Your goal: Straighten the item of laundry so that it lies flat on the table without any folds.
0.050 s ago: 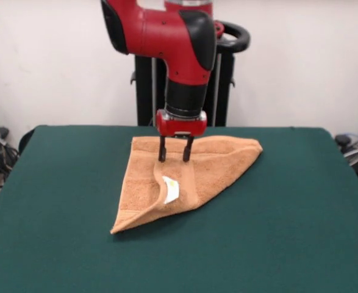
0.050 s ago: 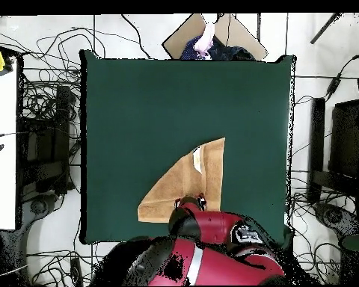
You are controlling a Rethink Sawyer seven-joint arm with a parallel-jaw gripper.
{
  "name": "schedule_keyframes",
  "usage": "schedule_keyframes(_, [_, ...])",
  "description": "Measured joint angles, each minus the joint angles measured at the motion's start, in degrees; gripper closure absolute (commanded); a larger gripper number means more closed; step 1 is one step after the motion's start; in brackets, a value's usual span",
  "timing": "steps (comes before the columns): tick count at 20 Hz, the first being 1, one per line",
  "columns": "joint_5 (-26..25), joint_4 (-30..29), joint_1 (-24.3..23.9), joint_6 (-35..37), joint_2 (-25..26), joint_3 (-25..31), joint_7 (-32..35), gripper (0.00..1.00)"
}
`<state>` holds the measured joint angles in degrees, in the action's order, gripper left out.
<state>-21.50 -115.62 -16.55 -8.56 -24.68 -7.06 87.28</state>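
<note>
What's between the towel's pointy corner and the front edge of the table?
Nothing. In the front view, only bare green table lies between the towel and the near edge.

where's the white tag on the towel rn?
Front view: the white tag sits on the folded-over flap of the towel, directly below the gripper, toward the camera.

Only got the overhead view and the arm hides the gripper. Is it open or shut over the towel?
Observer: In the front view the gripper is open, with its tips down at the small orange-tan terry-cloth towel, near the towel's far edge.
Operator: Is any cloth lifted?
Observer: No. The towel lies on the dark green cloth-topped table, and none of it is raised between the tips.
Operator: Is it flat yet?
Observer: No. A flap is folded over, and a small white tag shows at the flap's edge.
</note>
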Motion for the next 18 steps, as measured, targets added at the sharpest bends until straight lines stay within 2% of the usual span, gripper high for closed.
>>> schedule_keyframes(1, [0.01,0.03,-0.01,-0.01,0.23,-0.01,0.0,0.0])
schedule_keyframes(2, [0.0,0.27,-0.08,-0.36,0.59,-0.02,0.0,1.0])
schedule_keyframes(13, [0.88,0.07,0.01,-1.07,0.28,-0.26,0.0,1.0])
schedule_keyframes(18, [5.51,-0.72,3.23,-0.48,-3.37,-0.27,0.0,1.0])
